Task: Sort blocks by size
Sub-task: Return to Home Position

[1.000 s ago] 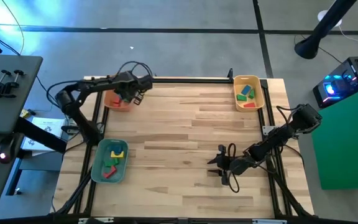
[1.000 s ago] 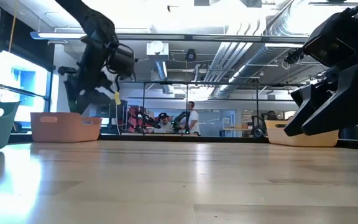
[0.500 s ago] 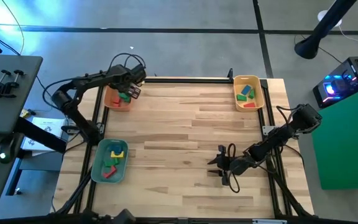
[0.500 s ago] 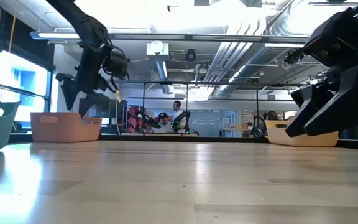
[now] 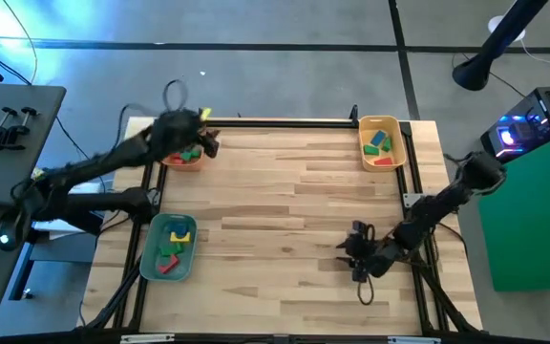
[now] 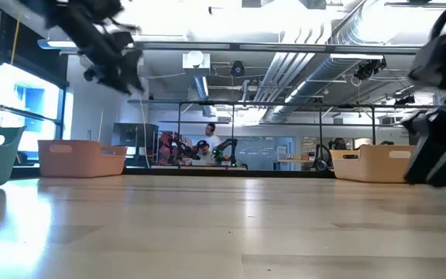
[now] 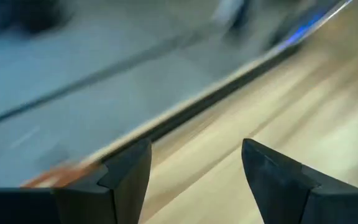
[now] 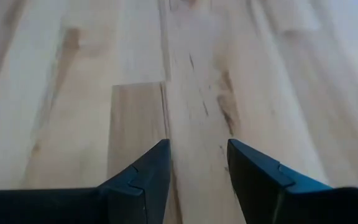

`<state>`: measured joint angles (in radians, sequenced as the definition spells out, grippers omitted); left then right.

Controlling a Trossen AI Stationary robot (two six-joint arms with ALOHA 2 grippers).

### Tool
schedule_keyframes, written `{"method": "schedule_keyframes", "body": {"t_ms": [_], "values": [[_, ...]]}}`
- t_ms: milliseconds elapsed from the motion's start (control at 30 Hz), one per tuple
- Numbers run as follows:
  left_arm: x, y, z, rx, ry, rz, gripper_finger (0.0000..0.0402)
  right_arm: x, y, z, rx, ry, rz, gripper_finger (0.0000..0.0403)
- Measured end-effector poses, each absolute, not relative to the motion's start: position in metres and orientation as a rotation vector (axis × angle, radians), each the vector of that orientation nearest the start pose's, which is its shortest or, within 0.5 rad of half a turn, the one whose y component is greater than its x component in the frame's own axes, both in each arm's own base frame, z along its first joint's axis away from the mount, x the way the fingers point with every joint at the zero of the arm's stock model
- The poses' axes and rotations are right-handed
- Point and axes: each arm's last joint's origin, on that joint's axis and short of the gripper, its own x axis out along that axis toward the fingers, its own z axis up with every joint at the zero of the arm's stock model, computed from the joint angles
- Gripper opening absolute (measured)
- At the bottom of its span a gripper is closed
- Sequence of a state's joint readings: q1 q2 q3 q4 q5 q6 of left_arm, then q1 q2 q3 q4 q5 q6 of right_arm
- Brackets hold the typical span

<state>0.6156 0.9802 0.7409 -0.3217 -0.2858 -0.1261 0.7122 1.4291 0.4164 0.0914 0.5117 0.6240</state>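
Observation:
Blocks lie in three trays: green and red ones in the orange tray (image 5: 178, 156) at the far left, blue, green and red ones in the yellow tray (image 5: 382, 143) at the far right, and yellow, green and red ones in the green tray (image 5: 167, 248) at the near left. My left gripper (image 5: 206, 143) hangs blurred, high above the orange tray's right side; its fingers (image 7: 129, 168) stand open with nothing between them. My right gripper (image 5: 356, 250) is low over the bare wood at the near right, open (image 8: 197, 146) and empty.
The wide middle of the wooden table (image 5: 285, 210) carries no objects. A black frame rail (image 5: 285, 121) runs along the far edge. The right arm's cables (image 5: 363, 282) trail near the front right. In the low view the trays stand along the far side (image 6: 80, 159).
My left gripper has risen from just over the orange tray and moved a little to the right and toward the table's far edge, tipping from pointing steeply down to a slant; the tray's green and red blocks now show. My right gripper has shifted a little toward the table's right edge.

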Motion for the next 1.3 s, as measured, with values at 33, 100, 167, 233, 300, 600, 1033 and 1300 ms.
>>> {"method": "schedule_keyframes", "body": {"t_ms": [33,100,167,233,300,600,1033,1300], "values": [[0.161,0.117,0.271,-0.21,0.396,0.844,0.0236,0.172,0.134,0.119,0.051,0.749,-0.06,0.0153],[0.157,0.101,0.268,-0.2,0.152,0.696,0.0236,0.167,0.135,0.127,0.032,0.703,-0.074,0.0153],[0.152,0.088,0.262,-0.195,-0.051,0.587,0.0236,0.165,0.135,0.135,0.009,0.656,-0.075,0.0153],[0.149,0.077,0.255,-0.184,-0.178,0.491,0.0236,0.165,0.134,0.141,-0.014,0.626,-0.061,0.0153],[0.148,0.068,0.248,-0.176,-0.242,0.408,0.0236,0.168,0.133,0.144,-0.046,0.596,-0.024,0.0153],[0.145,0.053,0.234,-0.144,-0.152,0.153,0.0234,0.16,0.091,0.132,0.155,0.211,0.105,0.0153],[0.094,0.034,0.232,-0.194,-0.083,0.169,0.0194,0.153,0.054,0.153,0.294,0.129,-0.008,0.0153],[0.088,0.025,0.221,-0.159,-0.101,0.192,0.0182,0.173,0.016,0.184,0.202,0.106,0.077,0.0153]]}}
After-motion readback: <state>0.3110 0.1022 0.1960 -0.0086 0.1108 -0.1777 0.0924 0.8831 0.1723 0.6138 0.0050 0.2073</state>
